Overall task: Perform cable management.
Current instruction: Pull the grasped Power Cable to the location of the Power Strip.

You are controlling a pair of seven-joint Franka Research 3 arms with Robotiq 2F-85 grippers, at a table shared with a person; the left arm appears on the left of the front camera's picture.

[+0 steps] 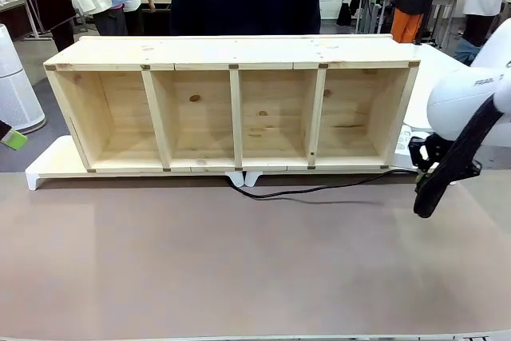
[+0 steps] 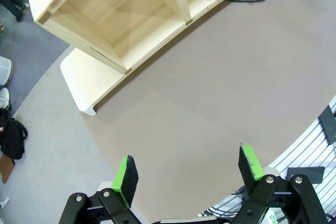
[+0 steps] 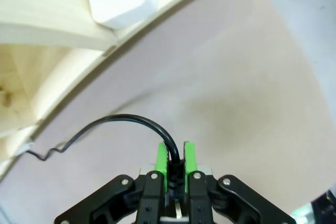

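Soft overhead light is falling evenly on the table [image 1: 239,269], the cable [image 3: 126,118] casting a faint shadow, wrist lenses curving the edges of the shelf [image 2: 131,9].

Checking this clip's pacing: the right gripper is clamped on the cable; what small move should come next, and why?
Probably raise the right gripper slightly and draw the cable toward the right end of the wooden shelf: the pads pinch it firmly, while slack lies curved on the table.
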